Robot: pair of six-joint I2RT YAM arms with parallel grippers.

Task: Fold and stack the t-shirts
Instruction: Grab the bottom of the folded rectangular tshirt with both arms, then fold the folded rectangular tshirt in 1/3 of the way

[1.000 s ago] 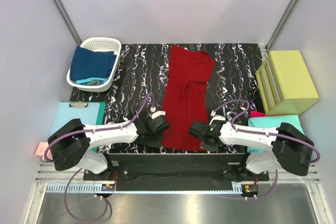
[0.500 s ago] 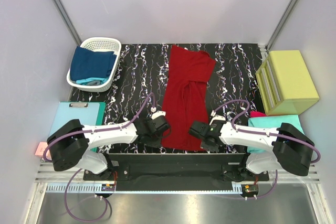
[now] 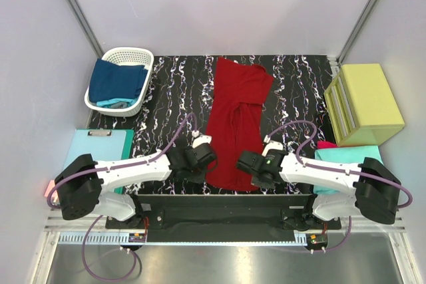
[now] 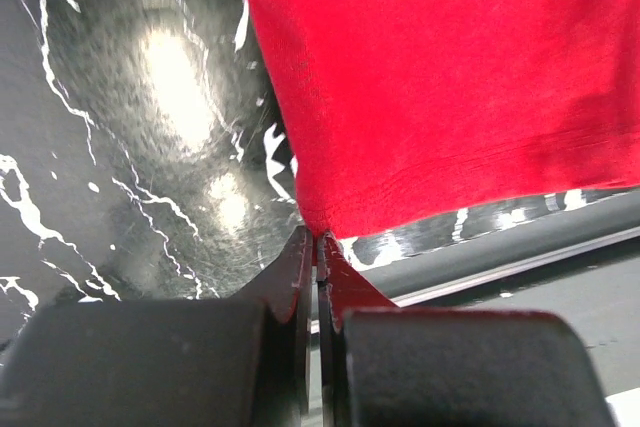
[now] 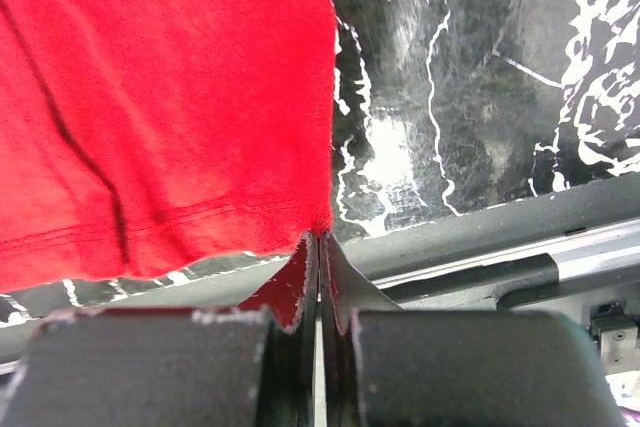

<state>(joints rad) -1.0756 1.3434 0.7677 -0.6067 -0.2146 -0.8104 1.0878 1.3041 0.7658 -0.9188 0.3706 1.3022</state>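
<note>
Top view: a red shirt (image 3: 236,121) lies lengthwise at the middle of the black marbled table (image 3: 166,98), hem toward the near edge and collar end toward the far edge. It is folded in along its length into a narrow strip, with creases running down the middle.

Left wrist view: the left gripper (image 4: 316,241) has its fingers pressed together on the near left corner of the red shirt's hem. The cloth rises from the tips and the hem's stitching line shows just above them.

Right wrist view: the right gripper (image 5: 318,238) has its fingers likewise pressed together, pinching the near right corner of the same hem. The table's near edge runs just beyond both grippers.

Far left: a white basket (image 3: 128,52) holds a navy shirt (image 3: 116,79), with a strip of teal cloth (image 3: 112,103) showing at the basket's near rim.

Near left: a pale-blue clipboard (image 3: 93,145) lies beside the table, partly under the left arm.

Right: a yellow-green box (image 3: 369,101) stands at the table's right edge. Just near of it lies a teal shirt (image 3: 338,154), partly covered by the right arm, and a small patch of magenta shirt (image 3: 326,144) shows between the two.
</note>
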